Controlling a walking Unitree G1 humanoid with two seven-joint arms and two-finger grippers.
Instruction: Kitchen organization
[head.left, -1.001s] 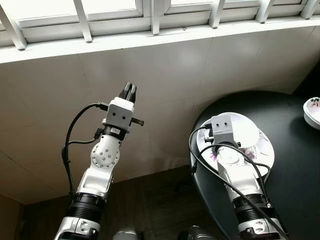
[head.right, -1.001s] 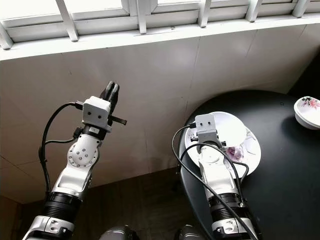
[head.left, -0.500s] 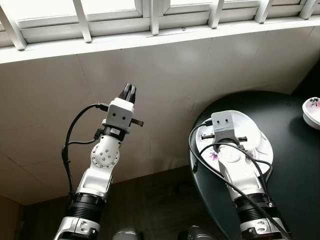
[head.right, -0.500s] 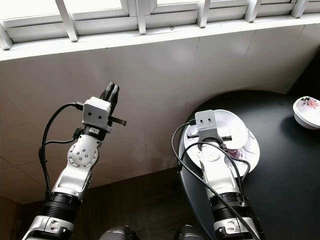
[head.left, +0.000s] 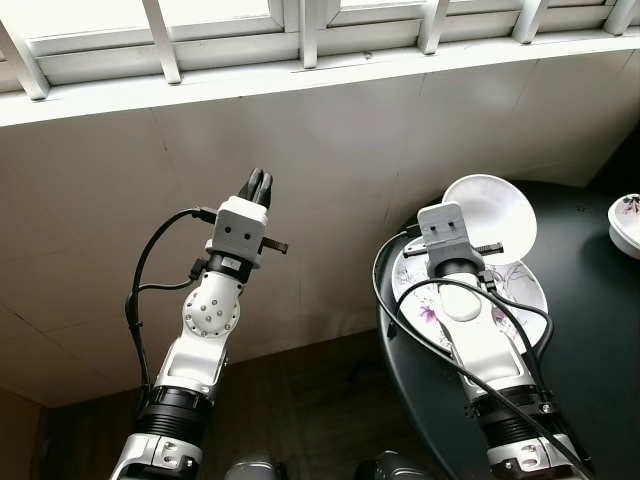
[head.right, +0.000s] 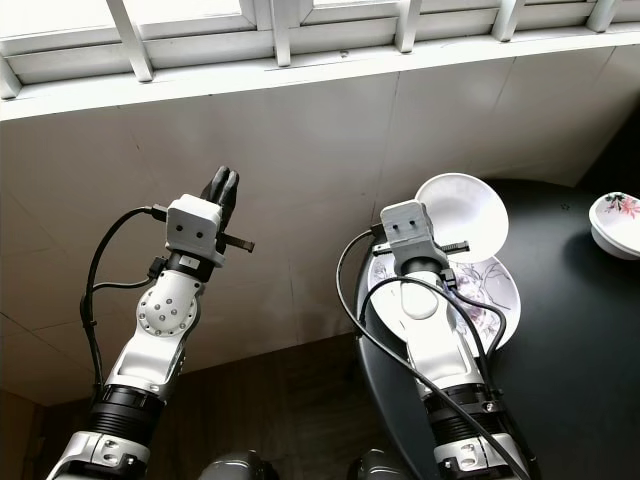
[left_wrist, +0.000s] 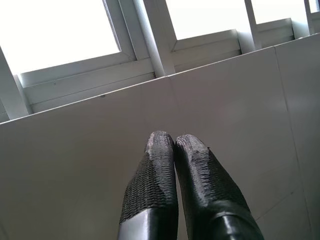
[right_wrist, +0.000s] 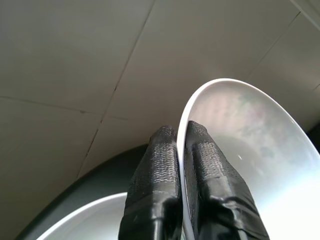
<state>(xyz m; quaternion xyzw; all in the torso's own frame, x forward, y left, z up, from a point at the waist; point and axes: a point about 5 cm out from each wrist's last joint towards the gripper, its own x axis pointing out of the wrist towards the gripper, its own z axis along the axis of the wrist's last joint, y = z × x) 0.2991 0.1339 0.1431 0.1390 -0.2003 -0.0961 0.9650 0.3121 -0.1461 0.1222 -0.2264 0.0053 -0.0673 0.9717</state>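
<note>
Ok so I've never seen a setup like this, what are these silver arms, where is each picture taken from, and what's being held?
This is a humanoid robot's own view. Two pictures come from its head cameras, looking down at its two silver arms; the other two come from cameras on its wrists, looking along the black fingers. The right gripper is shut on the rim of a white bowl, held tilted above a flowered plate that lies on a round black table. Another small bowl sits at the far right of the table. The left gripper is shut, holding nothing, raised toward the window wall.

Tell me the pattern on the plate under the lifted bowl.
White plate with purple floral sprigs, clearest in the right eye view.
</note>
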